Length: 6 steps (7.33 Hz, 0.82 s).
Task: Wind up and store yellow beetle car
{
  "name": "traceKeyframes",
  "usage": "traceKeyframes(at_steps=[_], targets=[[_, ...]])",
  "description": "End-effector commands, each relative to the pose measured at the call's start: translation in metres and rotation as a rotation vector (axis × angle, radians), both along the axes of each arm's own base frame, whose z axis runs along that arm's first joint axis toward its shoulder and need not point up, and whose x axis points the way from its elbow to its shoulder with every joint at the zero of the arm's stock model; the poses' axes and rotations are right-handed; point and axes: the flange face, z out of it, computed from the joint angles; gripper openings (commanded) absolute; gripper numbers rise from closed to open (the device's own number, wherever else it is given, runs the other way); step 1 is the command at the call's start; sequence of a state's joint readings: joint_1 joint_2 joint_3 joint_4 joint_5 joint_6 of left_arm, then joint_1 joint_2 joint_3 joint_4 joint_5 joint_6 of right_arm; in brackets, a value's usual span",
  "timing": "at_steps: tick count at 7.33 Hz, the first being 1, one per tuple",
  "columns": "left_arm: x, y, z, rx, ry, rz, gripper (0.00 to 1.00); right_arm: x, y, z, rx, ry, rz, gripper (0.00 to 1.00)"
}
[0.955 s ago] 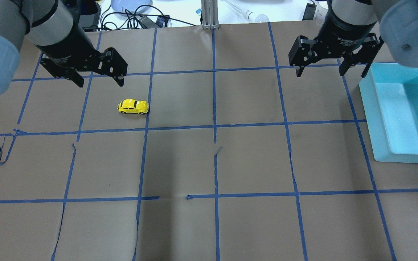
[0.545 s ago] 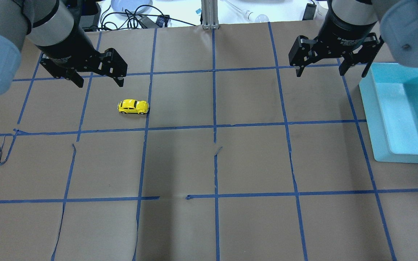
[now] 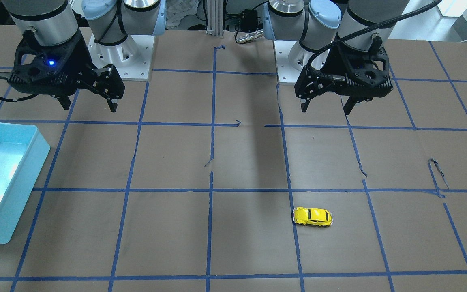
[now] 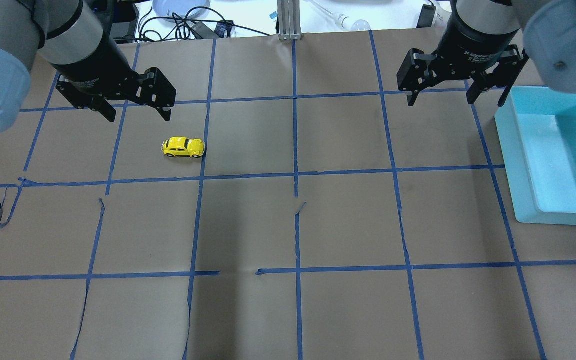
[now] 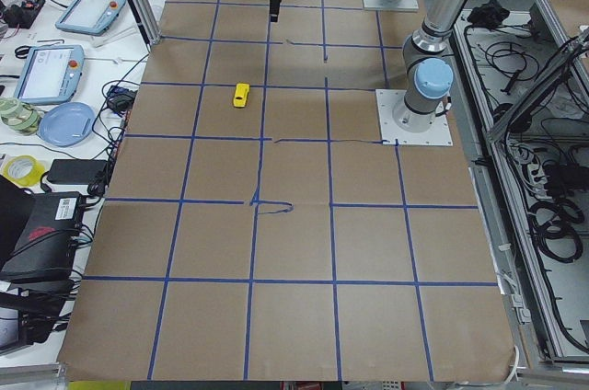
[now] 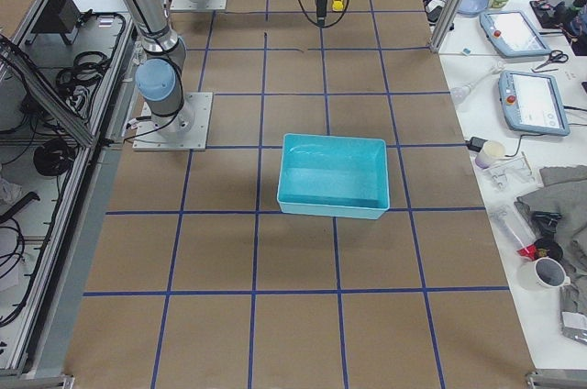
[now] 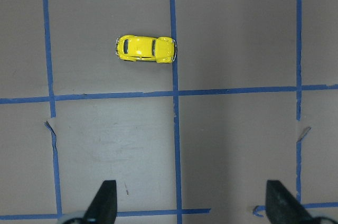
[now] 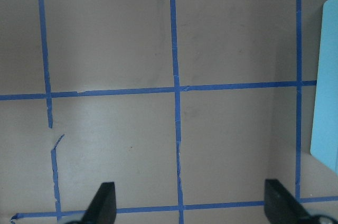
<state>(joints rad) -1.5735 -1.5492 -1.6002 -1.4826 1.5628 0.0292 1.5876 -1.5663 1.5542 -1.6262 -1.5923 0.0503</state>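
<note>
Well, we see the yellow beetle car (image 4: 183, 147) sitting on its wheels on the brown table (image 4: 248, 225), in the upper left of the overhead view. One end of the car just touches a blue tape line (image 4: 202, 165). Nothing holds the car.

Our left claw (image 4: 138, 116) hangs a little higher in the frame than the car and a bit to its left. It does not touch the car. Its two fingers are spread wide apart, and they hold nothing. In the left wrist view the two fingertips (image 7: 105, 197) poke up at the bottom edge, far from each other, and the car sits near the top.

Our right claw (image 4: 440, 102) hangs in the upper right of the overhead view. It is wide open too, with nothing in it. Just beside it, at the right edge, sits a light blue bin (image 4: 515, 165). The car is well apart from the bin.
</note>
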Motion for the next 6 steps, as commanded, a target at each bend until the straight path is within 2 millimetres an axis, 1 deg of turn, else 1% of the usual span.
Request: traceKeyframes(at_steps=[1, 2, 3, 6], targets=[[-0.0001, 0.0002, -0.0014, 0.002, 0.0, -0.002, 1.0, 0.0001, 0.0, 0.0001, 0.0, 0.0, 0.001, 1.0], [0.0005, 0.0008, 0.0015, -0.002, 0.001, -0.002, 1.0, 0.0001, 0.0, 0.0001, 0.0, 0.0, 0.001, 1.0], [-0.0025, 0.0016, -0.0015, 0.004, 0.001, -0.006, 1.0, 0.0008, 0.0008, 0.0001, 0.0, 0.0, 0.003, 1.0], [-0.002, 0.0007, -0.0041, 0.005, 0.01, -0.006, 1.0, 0.0007, -0.0002, -0.0015, 0.003, 0.002, 0.003, 1.0]])
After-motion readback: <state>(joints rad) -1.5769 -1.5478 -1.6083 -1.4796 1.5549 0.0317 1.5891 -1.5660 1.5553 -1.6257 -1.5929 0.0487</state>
